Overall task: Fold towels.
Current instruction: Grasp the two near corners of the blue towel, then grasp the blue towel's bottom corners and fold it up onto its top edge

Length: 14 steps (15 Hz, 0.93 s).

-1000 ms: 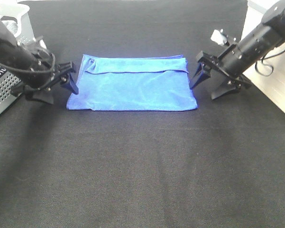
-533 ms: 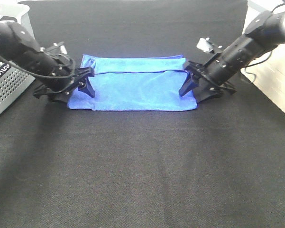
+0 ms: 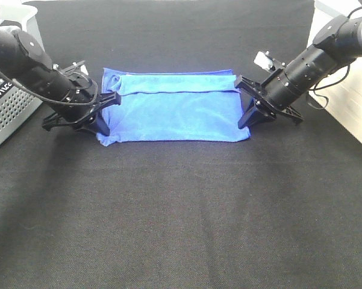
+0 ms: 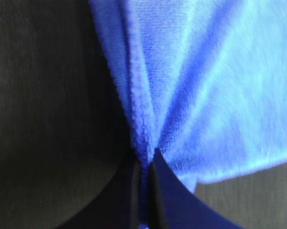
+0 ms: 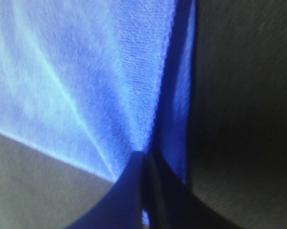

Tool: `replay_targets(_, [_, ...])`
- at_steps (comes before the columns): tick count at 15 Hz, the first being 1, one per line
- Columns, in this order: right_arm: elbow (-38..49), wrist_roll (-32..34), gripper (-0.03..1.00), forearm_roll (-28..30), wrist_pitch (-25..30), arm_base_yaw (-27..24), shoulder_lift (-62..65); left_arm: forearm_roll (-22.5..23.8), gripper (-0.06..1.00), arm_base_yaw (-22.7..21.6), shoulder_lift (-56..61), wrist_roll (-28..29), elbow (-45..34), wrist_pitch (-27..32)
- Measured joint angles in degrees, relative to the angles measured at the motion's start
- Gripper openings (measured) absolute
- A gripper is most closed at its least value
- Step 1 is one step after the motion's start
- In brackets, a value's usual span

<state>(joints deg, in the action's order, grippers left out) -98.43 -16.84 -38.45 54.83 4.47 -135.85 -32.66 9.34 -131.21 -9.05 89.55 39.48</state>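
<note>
You had the blue towel (image 3: 174,111) lying flat between your two grippers. It looked already folded once, with a narrow band turned over along its far edge. Your left gripper (image 4: 144,164) was clamped on one short edge, and the cloth bunched into pleats right at its tips. Your right gripper (image 5: 144,155) was pinched the same way on the opposite edge, by the near corner. By my reading, one fold was done and the grasp for the next was made, but the lift and carry-over were yet to do. Under it all lay the black table cover (image 3: 181,229), and outside your left arm stood a grey perforated basket (image 3: 3,114).
</note>
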Motion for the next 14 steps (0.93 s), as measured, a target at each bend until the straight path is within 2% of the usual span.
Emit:
replay_targets(3, [4.2,0.9,0.00,-0.1,0.9,0.0,3.3,5.6,0.02,0.1,3.3,0.2,-0.3,6.6])
replay_targets(5, [9.2,0.7,0.00,-0.1,0.8,0.0,7.2,8.1,0.02,0.1,6.5,0.2,-4.7,8.4])
replay_targets(7, [15.4,-0.2,0.00,-0.1,0.2,0.0,11.1,9.2,0.02,0.1,10.9,-0.2,-12.0,7.7])
replay_targets(9, [25.6,-2.0,0.00,-0.1,-1.5,0.1,17.0,9.5,0.02,0.1,16.7,-1.9,-22.6,6.1])
replay_targets(12, [37.1,-3.6,0.00,-0.6,-4.9,1.1,22.2,9.3,0.02,0.1,22.3,-2.6,-32.4,4.9])
replay_targets(14, [41.3,-5.0,0.00,-0.9,-6.6,2.2,22.8,9.3,0.02,0.1,25.2,-2.6,-37.2,3.3])
